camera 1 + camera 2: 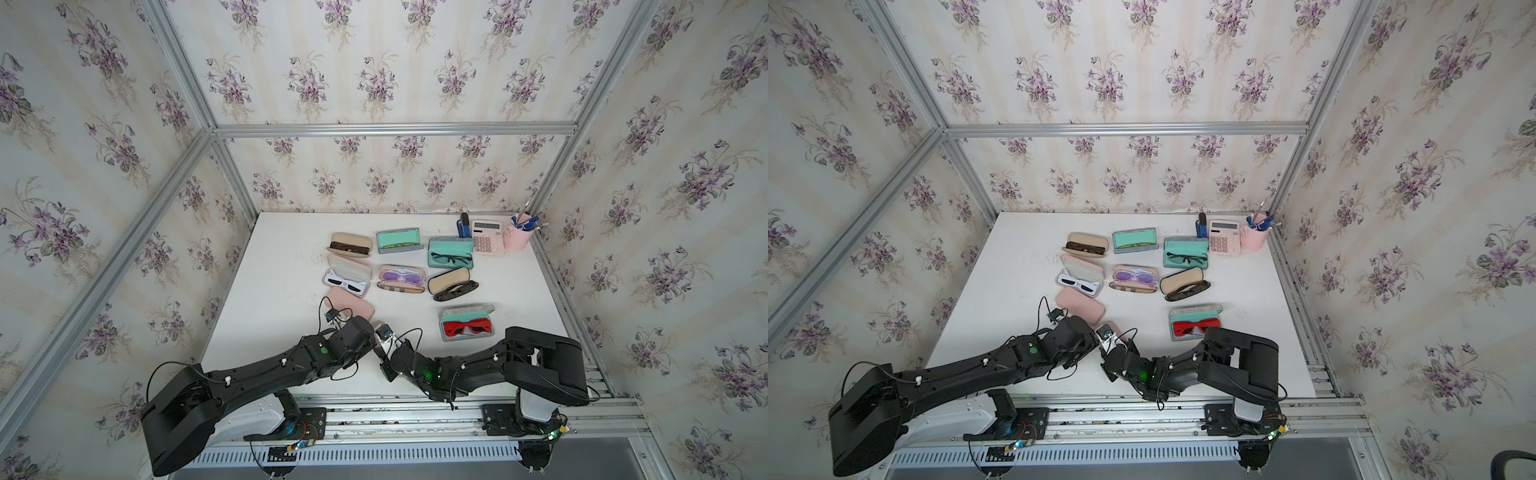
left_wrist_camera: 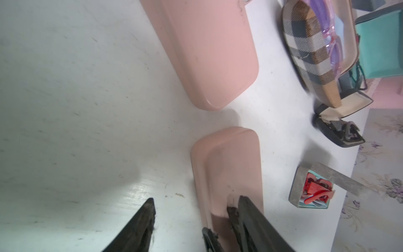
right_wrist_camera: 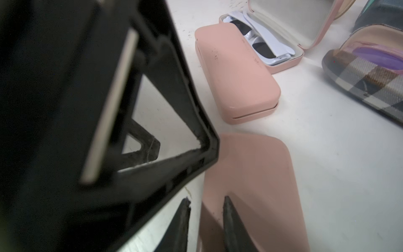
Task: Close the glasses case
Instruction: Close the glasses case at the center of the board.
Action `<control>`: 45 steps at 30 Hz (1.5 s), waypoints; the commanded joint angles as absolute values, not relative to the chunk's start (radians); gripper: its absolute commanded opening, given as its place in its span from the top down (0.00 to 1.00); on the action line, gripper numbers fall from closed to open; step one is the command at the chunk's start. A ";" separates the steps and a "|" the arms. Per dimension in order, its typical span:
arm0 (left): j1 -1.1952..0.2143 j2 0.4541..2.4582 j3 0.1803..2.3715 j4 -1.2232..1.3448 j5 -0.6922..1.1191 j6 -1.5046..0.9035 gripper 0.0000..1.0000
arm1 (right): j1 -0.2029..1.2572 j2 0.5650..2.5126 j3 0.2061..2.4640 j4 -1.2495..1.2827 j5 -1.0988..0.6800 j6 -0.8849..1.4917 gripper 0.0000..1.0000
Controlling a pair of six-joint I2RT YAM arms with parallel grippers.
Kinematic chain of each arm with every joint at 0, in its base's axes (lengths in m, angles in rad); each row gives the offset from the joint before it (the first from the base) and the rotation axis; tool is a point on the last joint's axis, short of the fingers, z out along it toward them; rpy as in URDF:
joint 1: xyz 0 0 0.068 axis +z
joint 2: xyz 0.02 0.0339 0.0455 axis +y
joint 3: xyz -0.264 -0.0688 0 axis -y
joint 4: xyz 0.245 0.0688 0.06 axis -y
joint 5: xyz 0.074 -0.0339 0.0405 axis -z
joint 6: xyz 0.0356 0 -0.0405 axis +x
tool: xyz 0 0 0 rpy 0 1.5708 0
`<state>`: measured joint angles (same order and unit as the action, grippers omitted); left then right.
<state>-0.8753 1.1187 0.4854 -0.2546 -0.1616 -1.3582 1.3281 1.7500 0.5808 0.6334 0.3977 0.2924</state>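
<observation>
The white table (image 1: 282, 257) carries a grey case with red sunglasses (image 1: 467, 326), a plaid case (image 1: 401, 279) and several more. They lie open in loose rows, probably spaced so that each can be reached and shut in turn. The left arm (image 1: 257, 374) and right arm (image 1: 482, 359) both stretch low and forward from the front rail and bend inward, so their wrists meet near the front middle of the table. I judge that two arms work here so one can steady the shell while the other presses the lid. The far pink case (image 1: 349, 304), shut, lies just behind them. It is apart from the near pink case (image 2: 226, 161), which sits flat on the table under both wrists. Its lid looks to be down, with only a thin seam along one side. The left gripper (image 2: 196, 198) is spread wide, with one finger over bare table and the other fingertip (image 2: 245, 207) on or just above the lid. The right gripper (image 3: 206, 198) has its jaws narrowly apart astride the case's long edge; whether they pinch it I cannot tell.
</observation>
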 commanded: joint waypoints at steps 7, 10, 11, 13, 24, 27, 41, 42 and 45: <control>-0.880 1.033 0.404 -0.161 -0.203 -1.349 0.37 | 1.343 1.746 0.574 0.398 0.336 0.315 0.70; -0.881 0.985 0.394 -0.160 -0.220 -1.320 0.37 | 1.349 1.695 0.580 0.378 0.373 0.293 0.69; -0.881 0.971 0.394 -0.166 -0.226 -1.309 0.37 | 1.349 1.668 0.576 0.384 0.378 0.284 0.68; -0.881 0.949 0.396 -0.171 -0.235 -1.287 0.37 | 1.349 1.615 0.571 0.394 0.386 0.266 0.67; -0.879 0.789 0.423 -0.313 -0.320 -1.114 0.15 | 1.401 1.431 0.583 0.309 0.300 0.397 0.72; -0.878 0.728 0.457 -0.415 -0.353 -1.048 0.05 | 1.455 1.456 0.598 0.285 0.287 0.511 0.83; -0.876 0.642 0.540 -0.614 -0.384 -0.922 0.00 | 1.529 1.624 0.628 0.179 0.418 0.850 1.00; -0.876 0.645 0.537 -0.609 -0.381 -0.923 0.00 | 1.522 1.622 0.629 0.169 0.423 0.849 1.00; -0.875 0.660 0.527 -0.587 -0.362 -0.916 0.00 | 1.492 1.617 0.620 0.147 0.427 0.854 1.00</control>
